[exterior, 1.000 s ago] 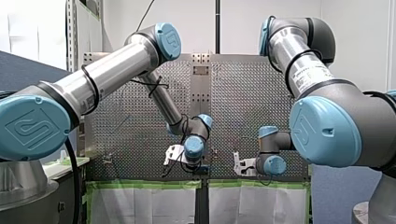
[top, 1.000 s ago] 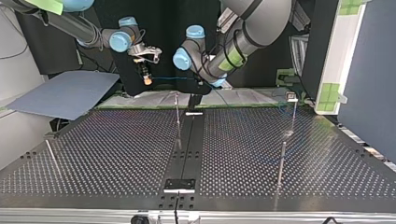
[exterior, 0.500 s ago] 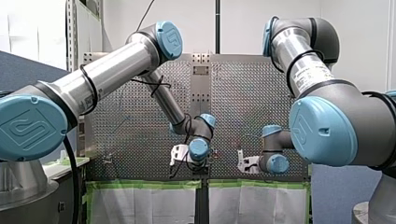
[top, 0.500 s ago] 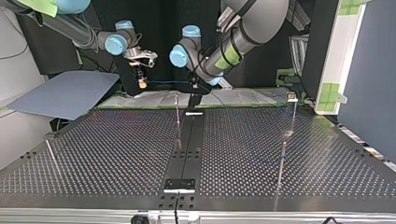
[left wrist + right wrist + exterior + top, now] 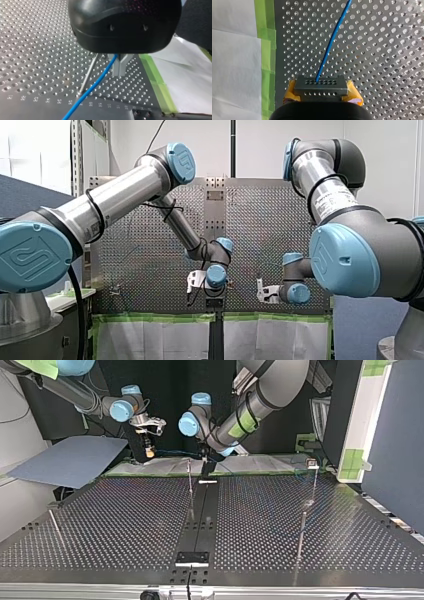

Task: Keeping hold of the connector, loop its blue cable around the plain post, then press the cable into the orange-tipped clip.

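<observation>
Above perforated table [image 5: 387, 62], blue cable [image 5: 332, 42] — green-taped edge [image 5: 268, 55]

Engraved numbers along table [image 5: 37, 50] edge, maker's logo on joint caps [image 5: 32, 257]

Right gripper [image 5: 322, 92]: yellow pads clamped on either side of the connector [image 5: 321, 84]. Left gripper [image 5: 119, 72]: metal fingers closed together, blue cable [image 5: 95, 85] running out just beside them. Both wrists low.

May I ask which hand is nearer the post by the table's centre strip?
Left: my left hand hangs just beside the post; my right hand is farther off, holding the connector.
</observation>
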`<state>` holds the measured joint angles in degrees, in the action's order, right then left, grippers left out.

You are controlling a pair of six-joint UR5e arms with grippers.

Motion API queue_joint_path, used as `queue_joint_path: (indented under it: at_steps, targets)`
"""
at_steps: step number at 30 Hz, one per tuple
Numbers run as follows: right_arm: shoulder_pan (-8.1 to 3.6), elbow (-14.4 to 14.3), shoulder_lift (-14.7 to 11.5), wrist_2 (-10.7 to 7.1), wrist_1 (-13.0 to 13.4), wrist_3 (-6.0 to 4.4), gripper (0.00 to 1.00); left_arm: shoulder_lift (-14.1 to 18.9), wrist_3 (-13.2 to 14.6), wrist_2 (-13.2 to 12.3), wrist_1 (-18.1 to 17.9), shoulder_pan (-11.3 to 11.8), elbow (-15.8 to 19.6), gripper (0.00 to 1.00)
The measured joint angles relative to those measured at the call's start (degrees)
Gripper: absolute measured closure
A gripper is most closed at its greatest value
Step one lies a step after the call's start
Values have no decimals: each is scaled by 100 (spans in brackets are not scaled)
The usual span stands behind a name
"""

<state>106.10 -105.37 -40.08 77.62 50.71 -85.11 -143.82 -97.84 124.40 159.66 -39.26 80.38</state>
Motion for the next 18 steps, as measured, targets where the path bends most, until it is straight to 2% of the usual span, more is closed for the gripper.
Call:
queue_joint_path:
  at_steps: [18]
  targets:
    - [-77,181,2,5,-204,-2,100,-8,14,-162,-126,106,-13,100]
